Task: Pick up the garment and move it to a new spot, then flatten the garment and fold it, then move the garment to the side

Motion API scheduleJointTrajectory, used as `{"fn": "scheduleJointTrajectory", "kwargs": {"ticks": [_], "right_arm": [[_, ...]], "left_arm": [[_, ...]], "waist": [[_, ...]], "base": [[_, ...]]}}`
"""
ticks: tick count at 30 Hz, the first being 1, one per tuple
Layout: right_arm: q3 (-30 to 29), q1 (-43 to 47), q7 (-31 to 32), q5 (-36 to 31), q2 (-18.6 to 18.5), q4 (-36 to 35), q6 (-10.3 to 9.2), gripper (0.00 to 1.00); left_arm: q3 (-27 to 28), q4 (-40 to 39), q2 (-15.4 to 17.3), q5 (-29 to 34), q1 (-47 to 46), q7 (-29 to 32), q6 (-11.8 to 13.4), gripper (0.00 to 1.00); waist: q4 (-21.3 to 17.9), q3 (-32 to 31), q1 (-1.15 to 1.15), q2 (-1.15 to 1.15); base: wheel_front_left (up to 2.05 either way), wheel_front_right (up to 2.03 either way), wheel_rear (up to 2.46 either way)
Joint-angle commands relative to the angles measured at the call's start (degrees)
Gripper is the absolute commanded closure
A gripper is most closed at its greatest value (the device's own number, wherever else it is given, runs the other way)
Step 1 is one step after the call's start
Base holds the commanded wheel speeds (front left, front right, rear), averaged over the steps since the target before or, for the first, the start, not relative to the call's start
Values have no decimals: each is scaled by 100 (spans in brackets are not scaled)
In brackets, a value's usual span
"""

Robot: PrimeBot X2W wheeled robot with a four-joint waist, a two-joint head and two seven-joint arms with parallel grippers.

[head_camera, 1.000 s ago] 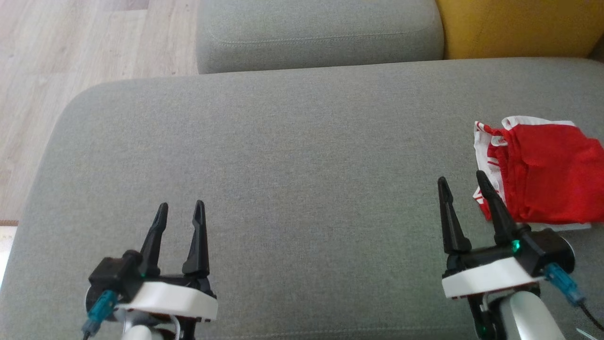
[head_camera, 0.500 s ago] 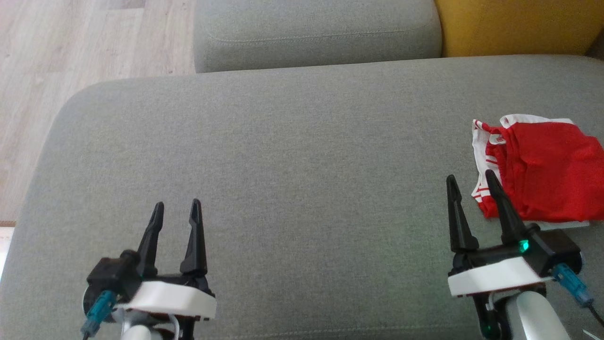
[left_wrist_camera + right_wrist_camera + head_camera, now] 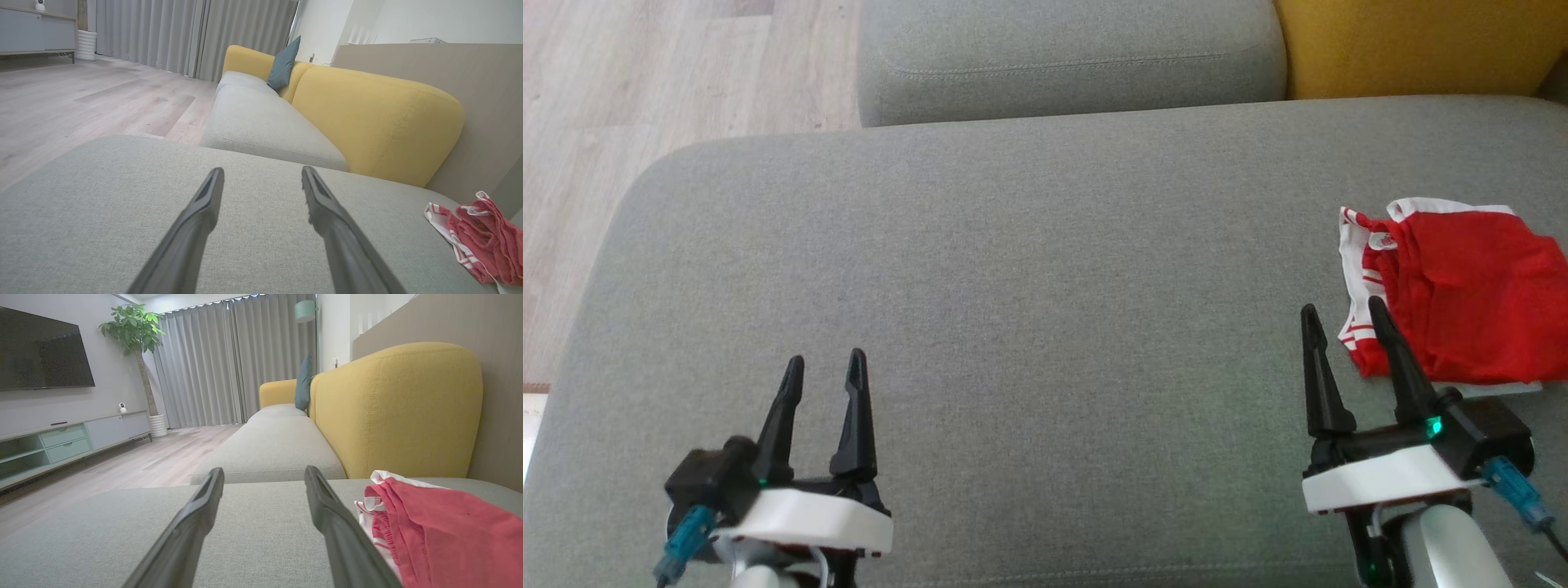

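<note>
1. Two tools sit low in the head view, the left tool (image 3: pixel 825 357) at lower left and the right tool (image 3: pixel 1343 305) at lower right. Both have their fingers spread, with nothing between them.
2. The right tool's outer finger overlaps the lower left corner of the garment (image 3: pixel 1462 302); I cannot tell whether they touch.
3. The garment, red with white striped trim, lies folded at the right edge of the frame on the grey sofa seat (image 3: pixel 1013 269).
4. A second grey cushion (image 3: pixel 1070 57) is at top centre, a yellow backrest (image 3: pixel 1413 45) at top right and a wooden floor (image 3: pixel 645 73) at upper left.
</note>
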Motion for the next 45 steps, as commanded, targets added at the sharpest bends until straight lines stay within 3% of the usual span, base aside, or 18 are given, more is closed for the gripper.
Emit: {"fn": "scheduleJointTrajectory", "kwargs": {"ticks": [1, 8, 9, 45], "right_arm": [[101, -116, -77, 26, -5, -158, 37, 0], [130, -123, -77, 42, -5, -138, 37, 0], [-11, 1, 3, 7, 2, 42, -1, 100], [-144, -72, 436, 2328, -101, 330, 9, 100]], "left_arm": [[246, -191, 36, -44, -105, -29, 12, 0], [325, -245, 36, -63, -96, -29, 69, 0], [111, -7, -7, -68, 108, -1, 47, 100], [382, 442, 96, -2112, -144, 451, -200, 100]], "waist": [[-7, -5, 0, 0], [-27, -11, 0, 0], [-26, -11, 0, 0], [-2, 13, 0, 0]], "base": [[0, 0, 0], [0, 0, 0], [0, 0, 0], [0, 0, 0]]}}
